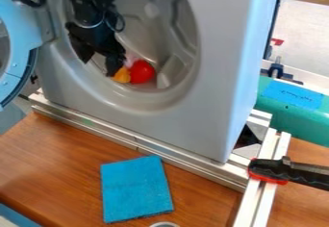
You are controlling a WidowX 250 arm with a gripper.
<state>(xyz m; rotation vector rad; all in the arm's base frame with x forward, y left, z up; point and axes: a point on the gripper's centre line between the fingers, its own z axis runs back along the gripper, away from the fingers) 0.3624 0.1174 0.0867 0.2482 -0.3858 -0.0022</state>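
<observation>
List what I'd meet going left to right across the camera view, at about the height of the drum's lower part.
Open blue door → claw → red round object → green bin.

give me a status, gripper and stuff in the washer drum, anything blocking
Gripper open, inside washer drum, close by orange toy. Red ball right beside orange toy. Washer door swung open, clear of the opening.

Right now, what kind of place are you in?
Probably a robot lab: a robot arm hangs in the opening of a washer, and a clamp sits on metal rails.
</observation>
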